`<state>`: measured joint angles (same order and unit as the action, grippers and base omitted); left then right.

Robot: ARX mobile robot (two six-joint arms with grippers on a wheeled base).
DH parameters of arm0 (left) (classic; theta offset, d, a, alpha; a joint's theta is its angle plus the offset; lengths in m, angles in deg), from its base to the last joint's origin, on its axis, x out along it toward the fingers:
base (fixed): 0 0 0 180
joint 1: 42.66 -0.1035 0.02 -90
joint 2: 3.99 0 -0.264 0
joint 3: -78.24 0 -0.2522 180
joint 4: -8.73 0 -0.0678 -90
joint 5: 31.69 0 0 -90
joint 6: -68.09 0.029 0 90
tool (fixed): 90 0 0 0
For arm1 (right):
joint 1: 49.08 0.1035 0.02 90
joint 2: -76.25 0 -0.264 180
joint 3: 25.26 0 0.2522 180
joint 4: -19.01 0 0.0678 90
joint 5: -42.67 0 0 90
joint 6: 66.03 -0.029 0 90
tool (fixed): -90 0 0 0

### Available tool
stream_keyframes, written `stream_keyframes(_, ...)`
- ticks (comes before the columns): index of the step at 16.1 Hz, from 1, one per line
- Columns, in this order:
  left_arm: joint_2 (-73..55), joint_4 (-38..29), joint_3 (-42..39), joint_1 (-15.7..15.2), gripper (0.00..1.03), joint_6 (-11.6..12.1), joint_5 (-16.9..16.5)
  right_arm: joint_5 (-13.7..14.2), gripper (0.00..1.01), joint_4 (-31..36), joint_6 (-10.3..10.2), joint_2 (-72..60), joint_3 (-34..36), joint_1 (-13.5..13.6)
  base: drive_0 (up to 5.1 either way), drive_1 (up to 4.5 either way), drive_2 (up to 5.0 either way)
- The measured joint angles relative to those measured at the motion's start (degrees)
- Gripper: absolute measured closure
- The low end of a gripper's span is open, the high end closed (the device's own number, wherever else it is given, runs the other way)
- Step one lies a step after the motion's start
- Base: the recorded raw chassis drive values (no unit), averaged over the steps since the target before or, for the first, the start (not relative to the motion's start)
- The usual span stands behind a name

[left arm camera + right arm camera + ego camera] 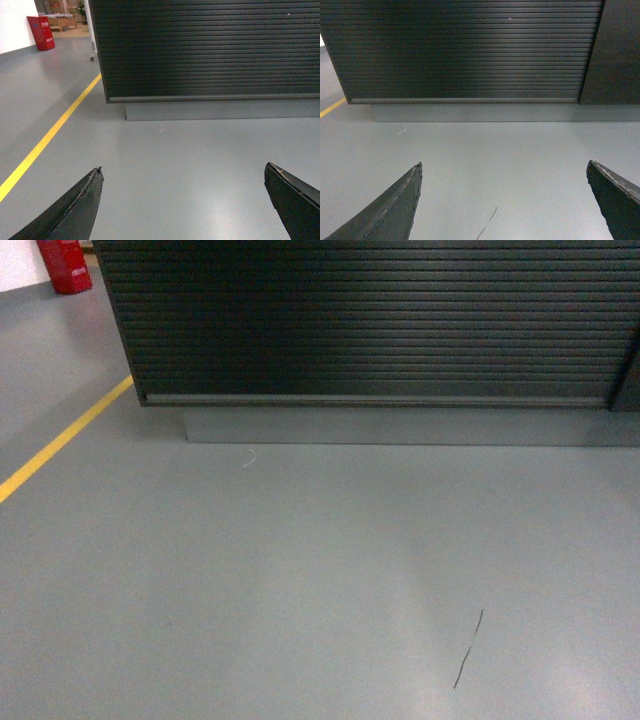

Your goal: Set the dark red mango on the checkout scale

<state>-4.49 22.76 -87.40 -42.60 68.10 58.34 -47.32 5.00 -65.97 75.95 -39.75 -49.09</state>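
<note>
From the head view only the slatted front of the checkout [370, 325] and its grey plinth [400, 426] show above bare grey floor [300, 580]; the mango and the scale are nowhere in sight, so the worst risk is rolling up to the checkout with nothing to place. A yellow floor line [60, 440] runs left of the checkout, a red box [64, 265] stands beyond it, and a thin dark mark [468, 648] lies on the floor short of the checkout. In the left wrist view the left gripper [182, 200] has its fingers wide apart and empty. The right wrist view shows the same for the right gripper [502, 200] — facing the checkout, whose plinth could catch the base if it drives too close.
</note>
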Motion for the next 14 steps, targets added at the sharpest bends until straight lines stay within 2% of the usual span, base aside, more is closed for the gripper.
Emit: stream_keyframes(14,0.0,-0.11,0.0,0.0,0.05,0.0,-0.02,0.0,0.03,0.0,0.0,0.0,0.0,0.0,0.1,2.94,-2.8)
